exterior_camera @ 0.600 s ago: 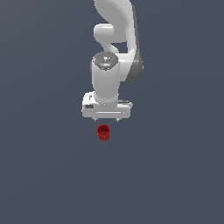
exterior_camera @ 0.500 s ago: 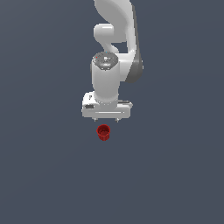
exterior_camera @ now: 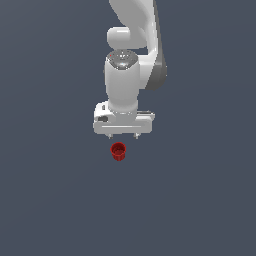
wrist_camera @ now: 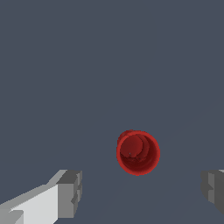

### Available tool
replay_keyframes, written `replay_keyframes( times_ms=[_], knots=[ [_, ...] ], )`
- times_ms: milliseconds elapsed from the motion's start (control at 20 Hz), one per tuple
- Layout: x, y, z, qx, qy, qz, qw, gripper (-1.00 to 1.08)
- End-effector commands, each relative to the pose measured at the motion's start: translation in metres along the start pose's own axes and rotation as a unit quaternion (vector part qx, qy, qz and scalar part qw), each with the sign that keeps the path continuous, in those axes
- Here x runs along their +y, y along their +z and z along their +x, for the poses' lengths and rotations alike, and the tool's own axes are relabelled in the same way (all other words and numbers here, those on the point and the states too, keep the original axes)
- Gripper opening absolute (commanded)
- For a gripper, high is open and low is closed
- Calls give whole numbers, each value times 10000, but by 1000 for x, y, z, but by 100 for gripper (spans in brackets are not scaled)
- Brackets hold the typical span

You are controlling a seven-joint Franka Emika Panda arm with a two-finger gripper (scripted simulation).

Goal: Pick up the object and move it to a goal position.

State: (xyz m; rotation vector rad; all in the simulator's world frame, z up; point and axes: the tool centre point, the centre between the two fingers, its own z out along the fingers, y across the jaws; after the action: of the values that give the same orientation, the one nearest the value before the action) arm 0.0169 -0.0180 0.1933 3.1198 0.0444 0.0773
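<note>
Your red cup (exterior_camera: 118, 151) stands upright on the grey floor (exterior_camera: 200, 200), hollow mouth up; in the wrist view (wrist_camera: 138, 152) you look straight down into it, so its long axis is vertical. It sits just below the gripper (exterior_camera: 123, 135) in the exterior view, apart from it. Fingers (wrist_camera: 70, 194) are spread wide, holding nothing; the cup is not between them.
</note>
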Motion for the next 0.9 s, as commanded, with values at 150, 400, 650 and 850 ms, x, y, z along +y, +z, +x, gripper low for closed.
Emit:
replay_keyframes(
  times_ms=[150, 400, 650, 850],
  knots=[
    [0, 0, 0, 1, -30, 2, 10000, 100],
    [2, 6, 0, -11, -202, 3, 9998, 100],
    [5, 16, -2, -41, -529, 6, 9986, 100],
    [8, 28, -4, -73, -903, 16, 9959, 100]
  ],
)
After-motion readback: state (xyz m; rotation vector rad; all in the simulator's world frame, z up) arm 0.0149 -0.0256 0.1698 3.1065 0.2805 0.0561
